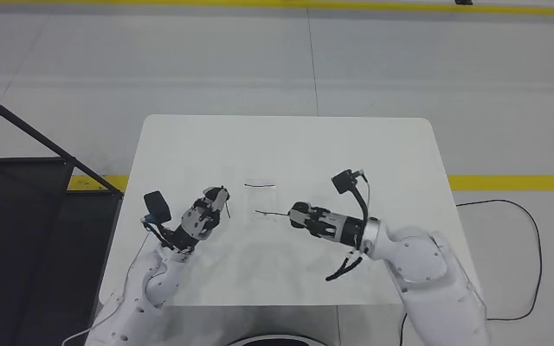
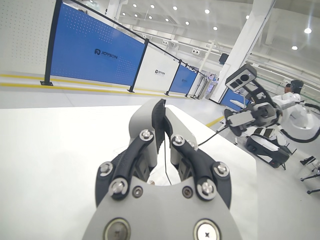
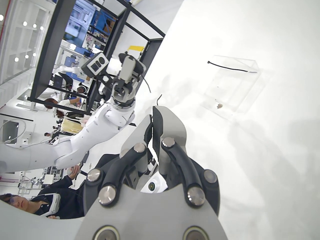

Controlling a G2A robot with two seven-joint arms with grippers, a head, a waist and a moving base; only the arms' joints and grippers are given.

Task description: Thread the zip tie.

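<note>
My left gripper sits over the table's left front, shut on a thin black zip tie. Its strand runs down between the closed fingers. My right gripper is near the table's middle, shut on a second black zip tie that points left toward the other arm. In the right wrist view its curled tip sticks out past that gripper. The two grippers face each other, a short gap apart. The right gripper and its tie also show across the table.
A small clear plastic box stands just behind the gap between the grippers, with another black zip tie lying on its top. The white table is bare at the back and right. A black frame stands at the left.
</note>
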